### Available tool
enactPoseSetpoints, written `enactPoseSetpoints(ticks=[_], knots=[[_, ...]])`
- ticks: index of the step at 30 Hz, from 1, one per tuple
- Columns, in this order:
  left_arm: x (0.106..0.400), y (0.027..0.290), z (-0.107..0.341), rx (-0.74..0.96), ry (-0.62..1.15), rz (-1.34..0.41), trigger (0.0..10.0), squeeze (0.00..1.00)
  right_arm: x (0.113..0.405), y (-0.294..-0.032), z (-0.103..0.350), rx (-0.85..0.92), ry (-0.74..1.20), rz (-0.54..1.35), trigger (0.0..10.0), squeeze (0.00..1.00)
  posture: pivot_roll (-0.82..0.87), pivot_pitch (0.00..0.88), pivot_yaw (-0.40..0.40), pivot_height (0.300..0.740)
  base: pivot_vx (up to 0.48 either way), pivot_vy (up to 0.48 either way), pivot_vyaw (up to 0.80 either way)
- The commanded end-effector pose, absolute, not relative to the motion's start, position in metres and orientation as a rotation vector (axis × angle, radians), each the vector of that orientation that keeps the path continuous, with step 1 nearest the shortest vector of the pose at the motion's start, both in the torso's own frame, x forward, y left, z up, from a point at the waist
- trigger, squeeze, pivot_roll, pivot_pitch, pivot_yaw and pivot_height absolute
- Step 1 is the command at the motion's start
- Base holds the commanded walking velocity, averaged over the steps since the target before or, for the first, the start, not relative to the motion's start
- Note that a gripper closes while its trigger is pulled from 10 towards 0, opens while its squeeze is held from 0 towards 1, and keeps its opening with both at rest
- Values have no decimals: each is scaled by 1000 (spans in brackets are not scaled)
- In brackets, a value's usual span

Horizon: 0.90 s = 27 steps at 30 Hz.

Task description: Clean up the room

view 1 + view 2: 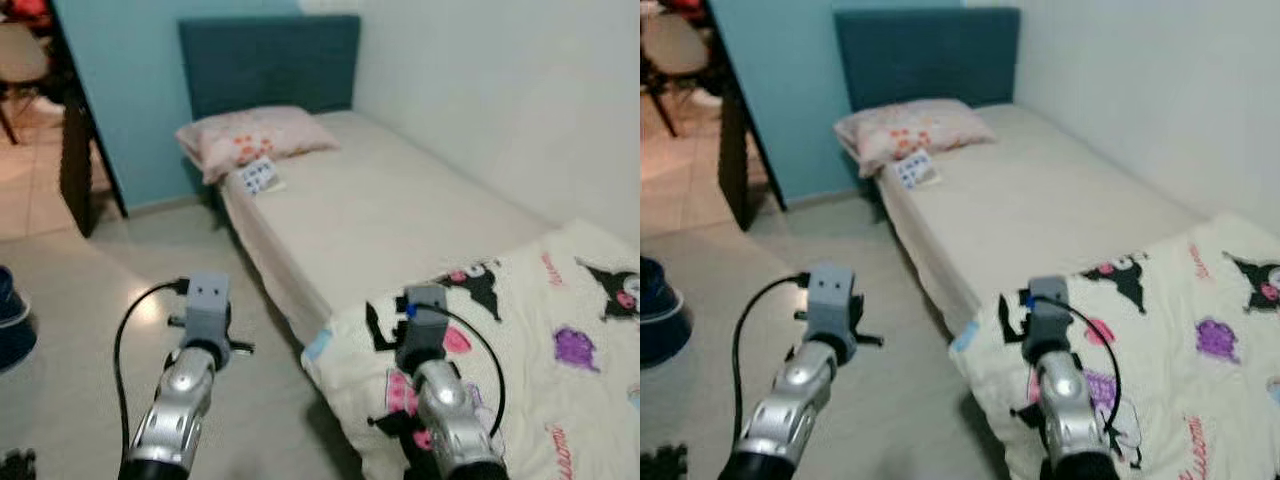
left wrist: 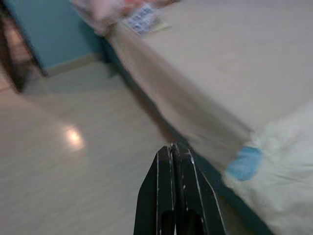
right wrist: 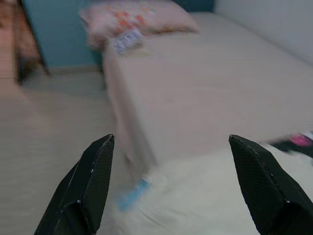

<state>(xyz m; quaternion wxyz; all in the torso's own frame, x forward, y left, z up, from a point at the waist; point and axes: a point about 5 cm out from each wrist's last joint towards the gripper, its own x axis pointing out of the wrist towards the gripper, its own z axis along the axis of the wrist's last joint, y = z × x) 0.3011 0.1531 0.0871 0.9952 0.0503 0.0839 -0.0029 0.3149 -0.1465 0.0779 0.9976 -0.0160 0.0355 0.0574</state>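
Blanket (image 1: 540,340) lies spread out at four o'clock; right gripper (image 3: 171,186) gapes wide and empty above it, left gripper (image 2: 173,161) pinched closed, holding nothing.

A pillow (image 1: 255,136) lies at the bed's (image 1: 380,210) far end against the headboard (image 1: 268,62); a blanket (image 1: 540,350) covers the near end.

A bed (image 1: 400,215) with teal headboard (image 1: 268,62) against white wall (image 1: 500,90) (blue wall (image 1: 130,110) beside); glossy pale floor (image 1: 90,300).

A home bedroom: single bed (image 1: 400,215), pillow (image 1: 255,138), cartoon blanket (image 1: 540,350).
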Motion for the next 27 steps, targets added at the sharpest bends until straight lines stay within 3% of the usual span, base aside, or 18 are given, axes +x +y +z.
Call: enactPoseSetpoints(ticks=[1, 23, 27], knots=[[298, 149, 85, 96, 171, -21, 10000, 0, 312, -145, 70, -37, 109, 137, 10000, 0, -33, 6, -115, 740, 0, 0, 800], [312, 151, 99, 106, 118, 12, 10000, 0, 307, -142, 59, 99, 145, 69, 10000, 0, -13, 14, -79, 740, 0, 0, 799], [316, 149, 105, 91, 99, 1, 10000, 0, 308, -144, 61, 138, 131, 44, 10000, 0, -7, 14, -73, 740, 0, 0, 0]])
